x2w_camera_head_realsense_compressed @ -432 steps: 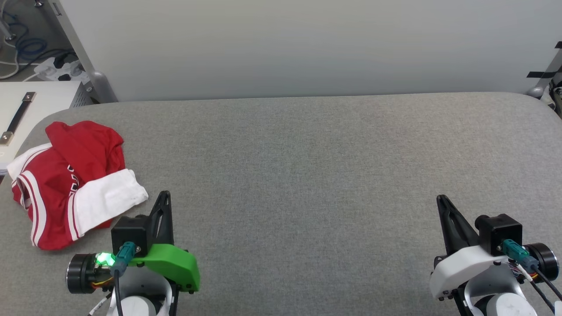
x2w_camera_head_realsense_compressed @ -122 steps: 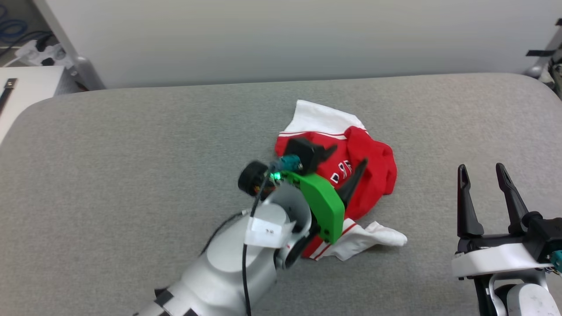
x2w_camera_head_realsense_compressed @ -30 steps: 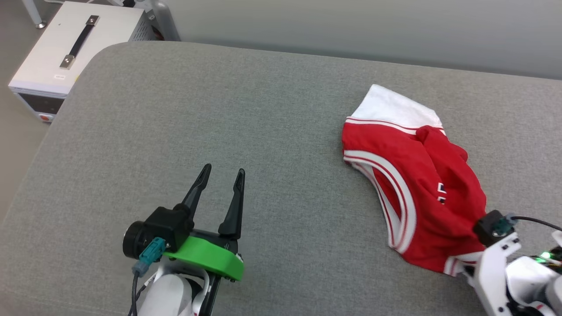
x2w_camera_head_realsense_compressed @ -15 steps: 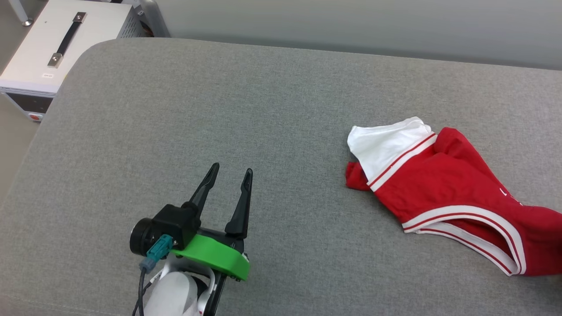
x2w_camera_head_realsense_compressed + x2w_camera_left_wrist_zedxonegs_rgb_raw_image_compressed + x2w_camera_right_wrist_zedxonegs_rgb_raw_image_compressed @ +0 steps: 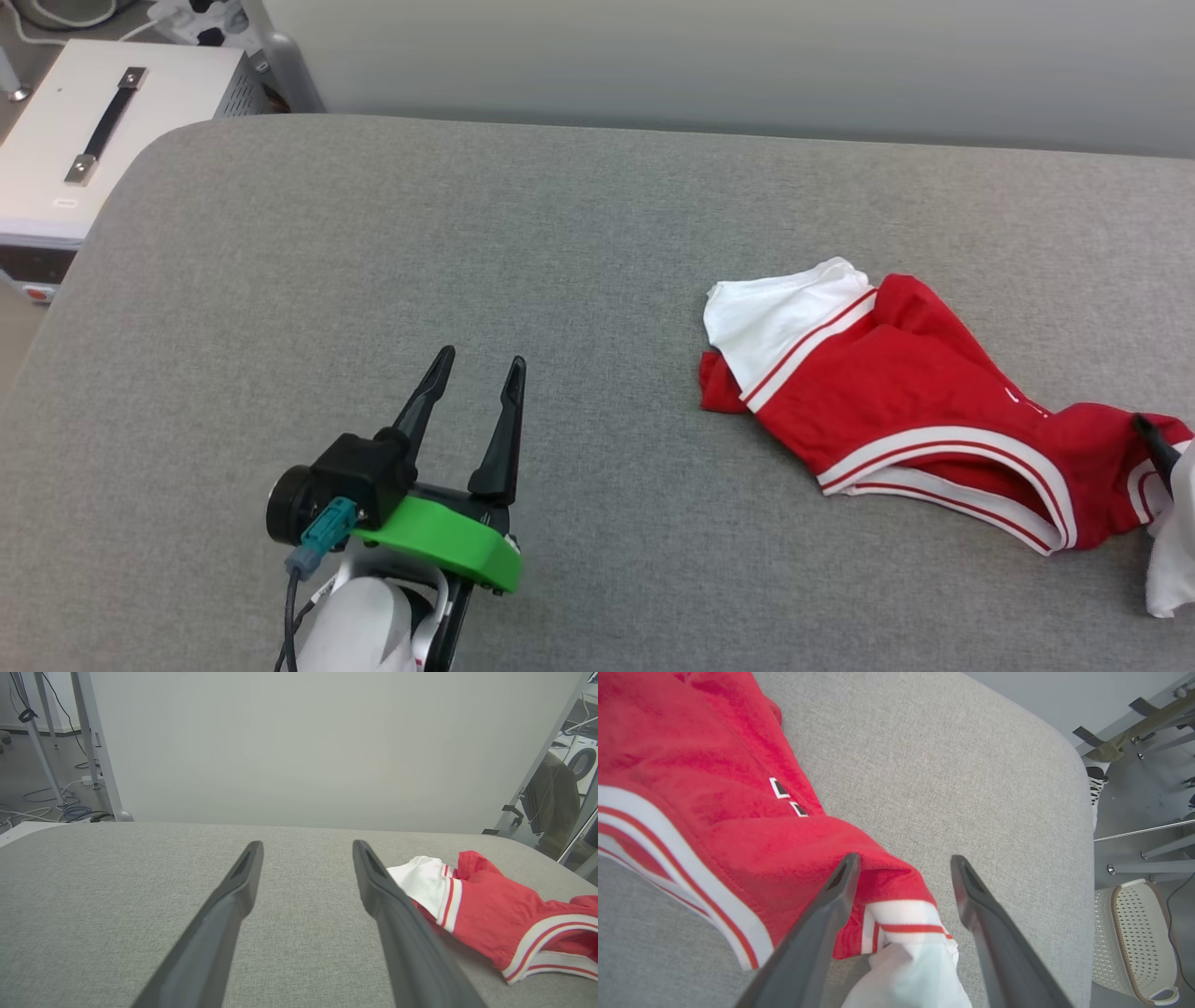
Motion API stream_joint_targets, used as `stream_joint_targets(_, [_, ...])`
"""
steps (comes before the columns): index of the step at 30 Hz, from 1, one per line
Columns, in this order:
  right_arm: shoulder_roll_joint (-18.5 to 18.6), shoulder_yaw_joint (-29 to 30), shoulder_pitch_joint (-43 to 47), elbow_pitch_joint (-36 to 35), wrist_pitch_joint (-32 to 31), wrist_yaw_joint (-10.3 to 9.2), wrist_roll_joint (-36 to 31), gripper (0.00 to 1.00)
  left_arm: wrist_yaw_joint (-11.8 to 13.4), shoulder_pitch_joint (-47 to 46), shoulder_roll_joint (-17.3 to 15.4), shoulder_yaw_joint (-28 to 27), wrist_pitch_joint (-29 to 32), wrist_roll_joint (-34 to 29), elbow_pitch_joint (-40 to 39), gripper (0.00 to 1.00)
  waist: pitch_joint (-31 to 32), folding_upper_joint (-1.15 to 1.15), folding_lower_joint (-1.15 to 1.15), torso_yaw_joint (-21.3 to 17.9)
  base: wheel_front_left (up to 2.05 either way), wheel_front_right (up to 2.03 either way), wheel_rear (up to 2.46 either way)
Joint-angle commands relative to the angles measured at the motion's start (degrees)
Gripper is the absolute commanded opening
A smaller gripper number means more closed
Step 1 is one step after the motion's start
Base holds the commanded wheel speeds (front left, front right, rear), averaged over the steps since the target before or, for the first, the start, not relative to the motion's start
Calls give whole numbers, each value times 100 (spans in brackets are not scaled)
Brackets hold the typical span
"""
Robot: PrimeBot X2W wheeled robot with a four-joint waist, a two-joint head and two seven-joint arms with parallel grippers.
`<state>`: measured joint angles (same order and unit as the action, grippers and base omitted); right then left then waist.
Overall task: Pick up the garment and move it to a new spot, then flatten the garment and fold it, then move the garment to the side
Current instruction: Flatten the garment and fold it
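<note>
Red-and-white cloth is lying bunched in the right half of the head view. The garment [image 5: 896, 411] is resting on the grey fabric worktop [image 5: 523, 224], one white sleeve turned toward the frame's centre and its far end running to the right border. At lower centre-left the left end effector [image 5: 481, 357] is standing with its fingers spread wide, holding nothing, well apart from the cloth. A white case [image 5: 84, 140] is sitting beyond the worktop at upper left.

In the left wrist view, those two dark fingers are pointing over bare grey fabric, gaping and empty, with the garment lying at the right of the frame. A low sweep across from here could be shoving the heap along rather than catching it.

In the right wrist view, the right end effector [image 5: 904, 857] is hanging with its fingers wide apart, straddling a red fold and a white sleeve end at bottom centre and clamping neither. The worktop's rounded edge is curving close by at right, with the floor and a pale basket [image 5: 1134, 938] below. Judged from this, three things are threatening:
- Cloth snagging on a finger as the arm is lifting.
- The sleeve sliding over that edge.
- A pinch into the doubled heap taking several layers at once and spoiling the flattening.
</note>
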<state>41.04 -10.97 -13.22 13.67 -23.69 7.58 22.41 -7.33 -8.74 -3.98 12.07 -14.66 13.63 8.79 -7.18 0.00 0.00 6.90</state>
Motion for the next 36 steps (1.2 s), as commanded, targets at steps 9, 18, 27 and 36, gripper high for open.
stream_joint_targets(9, [-856, 899, 288, -1055, 750, -9, -339, 100, -15, 42, -46, -114, -34, 131, -124, 100, 220, 0, 0, -413, 0, 0, 0])
stream_joint_targets(18, [-2589, 1708, 1145, -1666, 2506, -9, -877, 100, -15, 106, 4, -95, -34, 315, -286, 100, 231, 0, 0, -514, 0, 0, 0])
stream_joint_targets(27, [-3436, 2032, 1391, -1546, 3568, -9, -1097, 100, -15, 104, -42, 103, -34, 462, -287, 100, 121, 0, 0, -683, 0, 0, 0])
stream_joint_targets(36, [-3687, 2116, 1299, -1694, 3693, -9, -1312, 100, -15, -1222, -344, 615, 1184, 1243, 548, 100, -381, 0, 0, -1089, 0, 0, 0])
